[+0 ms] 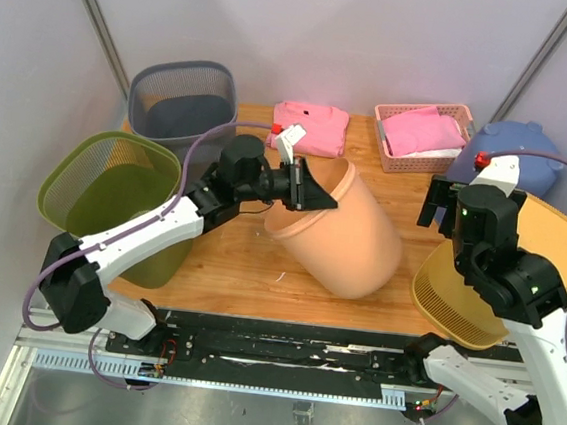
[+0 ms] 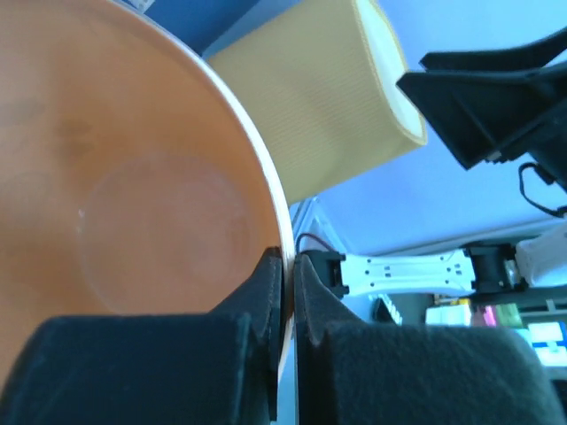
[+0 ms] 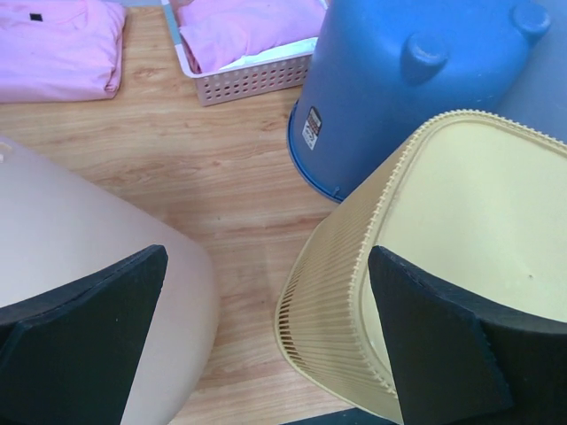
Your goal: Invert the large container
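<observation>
The large container [image 1: 346, 244] is a peach-orange plastic tub, lying tilted on the wooden table [image 1: 238, 268] with its mouth facing up and to the left. My left gripper [image 1: 311, 190] is shut on its rim. In the left wrist view, the thin rim [image 2: 266, 177] runs down between the two black pads of the left gripper [image 2: 288, 261], and the tub's inside [image 2: 133, 204] fills the left. My right gripper [image 1: 443, 203] hovers open to the right of the tub. In the right wrist view, the right gripper [image 3: 266, 258] holds nothing, with the tub's wall [image 3: 71, 239] by its left finger.
A yellow slatted basket [image 1: 477, 291] sits under my right arm, with an upturned blue bucket [image 1: 515, 154] behind it. A pink basket of clothes [image 1: 421, 135] and a folded pink cloth [image 1: 312, 127] lie at the back. Grey [image 1: 184, 97] and green [image 1: 106, 180] mesh bins stand at the left.
</observation>
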Motion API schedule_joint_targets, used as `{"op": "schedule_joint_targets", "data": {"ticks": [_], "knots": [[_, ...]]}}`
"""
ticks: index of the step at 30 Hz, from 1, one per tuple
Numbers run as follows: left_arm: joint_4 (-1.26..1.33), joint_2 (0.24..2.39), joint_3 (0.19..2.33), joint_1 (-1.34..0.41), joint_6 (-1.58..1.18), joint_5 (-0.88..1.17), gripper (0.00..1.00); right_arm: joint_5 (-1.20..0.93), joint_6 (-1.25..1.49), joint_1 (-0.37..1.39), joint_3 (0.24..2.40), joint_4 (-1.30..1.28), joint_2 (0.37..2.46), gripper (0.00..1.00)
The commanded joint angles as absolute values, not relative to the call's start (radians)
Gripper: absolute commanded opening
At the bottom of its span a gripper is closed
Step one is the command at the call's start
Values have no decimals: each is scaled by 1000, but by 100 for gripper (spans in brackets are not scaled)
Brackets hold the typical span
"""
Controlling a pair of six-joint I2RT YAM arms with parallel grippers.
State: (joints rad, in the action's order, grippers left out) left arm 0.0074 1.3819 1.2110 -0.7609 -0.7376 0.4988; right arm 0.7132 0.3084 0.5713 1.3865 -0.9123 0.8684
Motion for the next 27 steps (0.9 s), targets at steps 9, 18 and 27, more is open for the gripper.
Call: {"op": "schedule_joint_targets", "data": {"ticks": [9, 18, 27], "knots": [[88, 1349, 1000, -675, -685, 438, 58, 318, 344, 561, 1289, -873, 929, 97], [-275, 1290, 1118, -676, -392, 157, 90, 158, 390, 455, 1204, -885, 957, 99], [-336, 1297, 1111, -676, -339, 117, 77, -214, 525, 214, 1059, -775, 903, 99]]}}
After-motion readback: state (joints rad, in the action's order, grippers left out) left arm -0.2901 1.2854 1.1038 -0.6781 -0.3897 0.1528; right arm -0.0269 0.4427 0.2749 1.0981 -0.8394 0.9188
